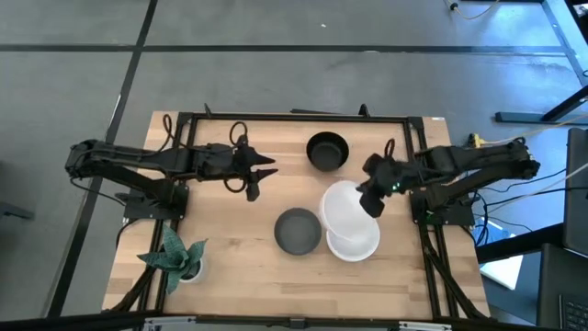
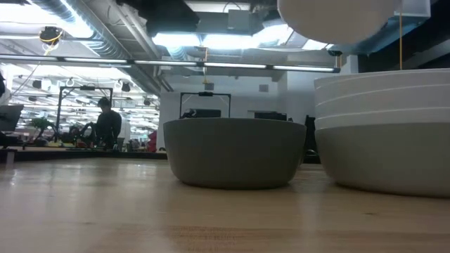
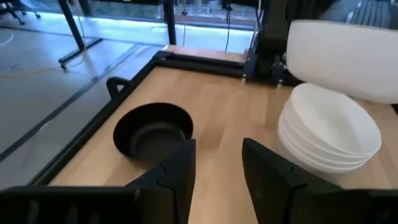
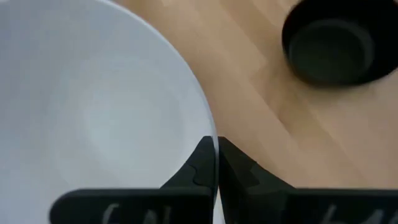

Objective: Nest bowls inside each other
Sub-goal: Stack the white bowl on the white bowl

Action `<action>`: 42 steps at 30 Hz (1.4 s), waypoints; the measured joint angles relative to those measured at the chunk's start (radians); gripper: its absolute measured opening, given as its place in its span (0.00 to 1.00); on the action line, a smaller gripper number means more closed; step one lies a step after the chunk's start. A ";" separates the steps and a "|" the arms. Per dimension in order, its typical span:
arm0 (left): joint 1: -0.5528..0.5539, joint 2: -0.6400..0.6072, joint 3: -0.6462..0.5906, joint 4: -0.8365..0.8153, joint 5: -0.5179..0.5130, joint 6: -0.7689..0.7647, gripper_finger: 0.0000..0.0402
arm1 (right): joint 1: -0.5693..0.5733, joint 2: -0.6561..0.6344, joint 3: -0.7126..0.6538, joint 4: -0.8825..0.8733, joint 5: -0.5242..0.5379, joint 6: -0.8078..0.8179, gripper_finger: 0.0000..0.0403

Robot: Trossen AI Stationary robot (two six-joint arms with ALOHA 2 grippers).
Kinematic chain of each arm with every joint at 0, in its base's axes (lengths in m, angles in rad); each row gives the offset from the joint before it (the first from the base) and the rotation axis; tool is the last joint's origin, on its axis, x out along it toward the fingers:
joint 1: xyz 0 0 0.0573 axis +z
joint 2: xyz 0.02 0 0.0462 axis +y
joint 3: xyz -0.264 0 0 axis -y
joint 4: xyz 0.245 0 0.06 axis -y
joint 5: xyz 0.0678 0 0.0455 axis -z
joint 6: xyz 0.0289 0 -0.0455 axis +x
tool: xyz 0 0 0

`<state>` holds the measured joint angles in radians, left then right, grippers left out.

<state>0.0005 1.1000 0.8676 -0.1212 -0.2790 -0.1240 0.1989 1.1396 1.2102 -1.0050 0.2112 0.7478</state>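
The right gripper (image 4: 217, 163) pinches the rim of a white bowl (image 1: 342, 204) and holds it in the air, partly over the stack of white bowls (image 1: 355, 241) on the table (image 1: 230, 257). A dark grey bowl (image 1: 298, 230) sits just beside the stack. A black bowl (image 1: 327, 151) sits farther back. The left gripper (image 3: 217, 177) hangs open, holding nothing, near the black bowl.

The right gripper (image 4: 217, 163) pinches the rim of a white bowl (image 4: 93, 118), one finger inside and one outside, pressed against the thin edge. Beyond it a black bowl (image 4: 337, 43) sits on the wooden table (image 4: 261, 118), apparently well apart from the white one.
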 joint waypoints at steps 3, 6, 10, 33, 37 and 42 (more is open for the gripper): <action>-0.001 -0.009 -0.023 0.000 0.001 -0.001 0.31 | 0.062 -0.004 -0.021 -0.005 0.037 0.078 0.01; -0.001 -0.009 -0.028 -0.001 0.000 -0.001 0.31 | 0.112 -0.001 -0.046 -0.011 0.055 0.143 0.01; -0.001 -0.009 -0.028 -0.008 0.001 -0.001 0.31 | 0.161 -0.002 -0.083 -0.009 0.058 0.225 0.01; -0.001 -0.009 -0.029 -0.027 0.003 -0.001 0.31 | 0.224 0.001 -0.252 -0.017 0.049 0.449 0.01; -0.001 -0.008 -0.029 -0.027 0.003 -0.001 0.31 | 0.223 0.003 -0.252 -0.016 0.028 0.450 0.01; -0.001 -0.008 -0.029 -0.027 0.003 -0.001 0.31 | 0.223 0.003 -0.252 -0.017 -0.005 0.451 0.01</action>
<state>-0.0002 1.0916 0.8391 -0.1486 -0.2756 -0.1246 0.4221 1.1427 0.9581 -1.0222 0.2058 1.1984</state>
